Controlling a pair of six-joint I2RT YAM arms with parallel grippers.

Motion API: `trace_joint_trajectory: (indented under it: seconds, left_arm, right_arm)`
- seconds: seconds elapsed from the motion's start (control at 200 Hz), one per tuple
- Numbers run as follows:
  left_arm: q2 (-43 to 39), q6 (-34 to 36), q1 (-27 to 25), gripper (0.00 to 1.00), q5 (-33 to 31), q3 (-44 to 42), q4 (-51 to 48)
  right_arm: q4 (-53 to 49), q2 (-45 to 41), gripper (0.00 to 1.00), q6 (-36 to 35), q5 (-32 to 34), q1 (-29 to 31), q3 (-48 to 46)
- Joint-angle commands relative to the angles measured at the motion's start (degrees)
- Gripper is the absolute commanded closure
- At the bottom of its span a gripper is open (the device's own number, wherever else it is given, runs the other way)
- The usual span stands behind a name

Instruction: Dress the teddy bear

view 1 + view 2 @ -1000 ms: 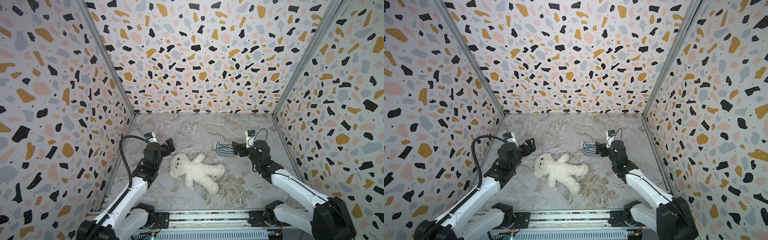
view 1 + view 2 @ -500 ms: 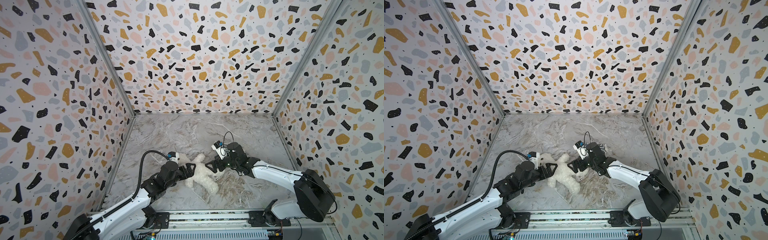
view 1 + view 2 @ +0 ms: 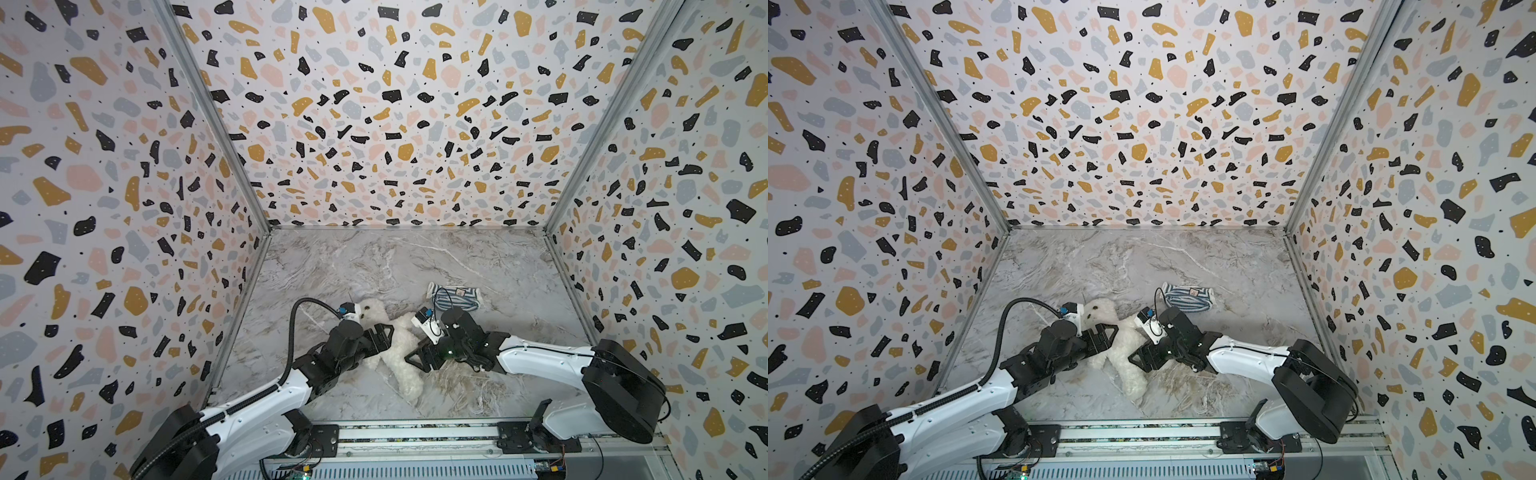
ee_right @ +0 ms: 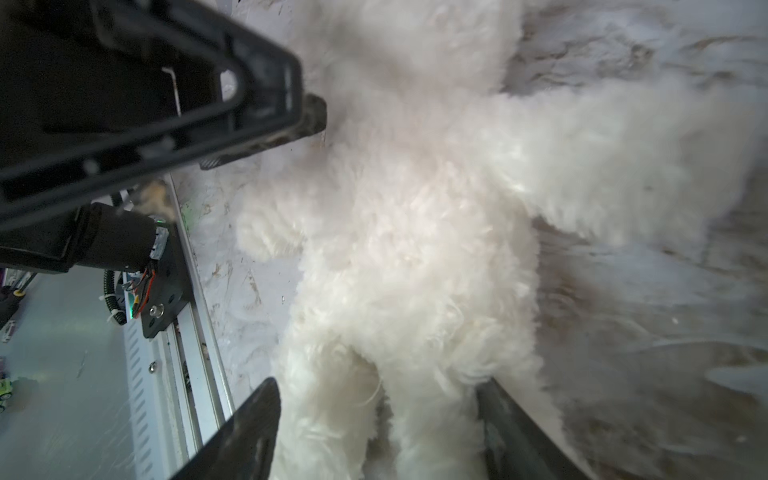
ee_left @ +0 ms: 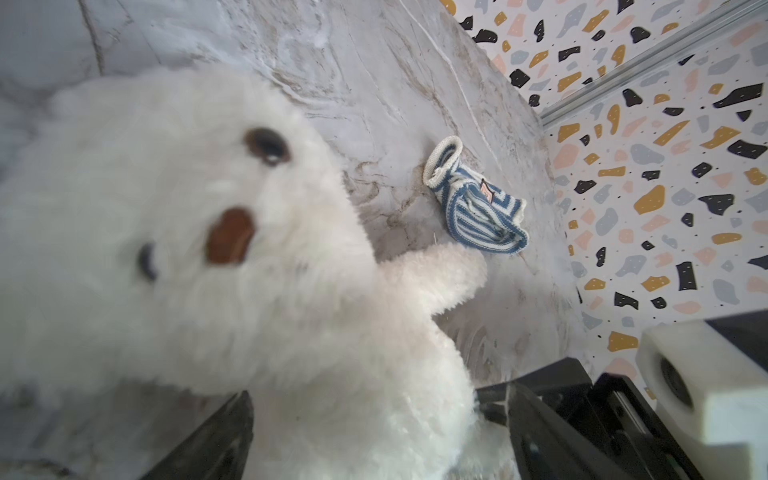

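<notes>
Left wrist view is showing the teddy bear (image 5: 208, 249) close up and face up, its dark eyes and brown nose facing the lens. The left pincer (image 5: 370, 399) is straddling the bear's torso just below the head, with its jaws standing wide open, one black finger on each side and fur brushing both. Beyond the bear's outstretched arm, the small blue-and-white striped shirt (image 5: 478, 203) is lying crumpled on the marble-patterned tabletop (image 5: 374, 62), its badge facing up. In both top views the bear is lying on its back toward the front of the tabletop, head pointing to the back left and one leg trailing toward the front rail (image 3: 415, 436). The two arms are reaching in low from opposite sides, the left one at the chest and the right pincer (image 3: 411, 357) at the lower body. Right wrist view is showing that pincer's jaws standing apart around both fluffy legs, with a dark gap showing between the legs, so nothing is looking squeezed, while the left pincer's black frame is sitting at the bear's far side. The shirt is resting farther back than the right arm's wrist, apart from the bear, and terrazzo-patterned walls (image 3: 374, 124) are enclosing the tabletop on three sides.
</notes>
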Motion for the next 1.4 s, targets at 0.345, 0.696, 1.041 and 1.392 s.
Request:
trace_joint_trajectory:
  seconds: [0.345, 0.696, 1.041, 1.392]
  left_arm:
    - [9.2, 14.9, 5.6, 0.05, 0.6, 12.0, -5.2]
    - [9.1, 11.5, 0.3, 0.00, -6.3, 13.1, -11.0]
    - [18.1, 7.2, 0.1, 0.00, -6.5, 15.8, -5.3]
    - [29.6, 9.8, 0.1, 0.16, -10.0, 21.1, -6.2]
  right_arm:
    - [12.8, -9.3, 0.29, 10.1, 1.9, 4.1, -5.9]
    - [7.8, -21.7, 0.28, 8.5, 1.1, -14.0, -13.2]
    - [7.1, -21.8, 0.27, 5.9, 1.9, -16.0, -14.5]
    - [5.9, -24.9, 0.27, 5.1, 3.9, -16.1, -16.4]
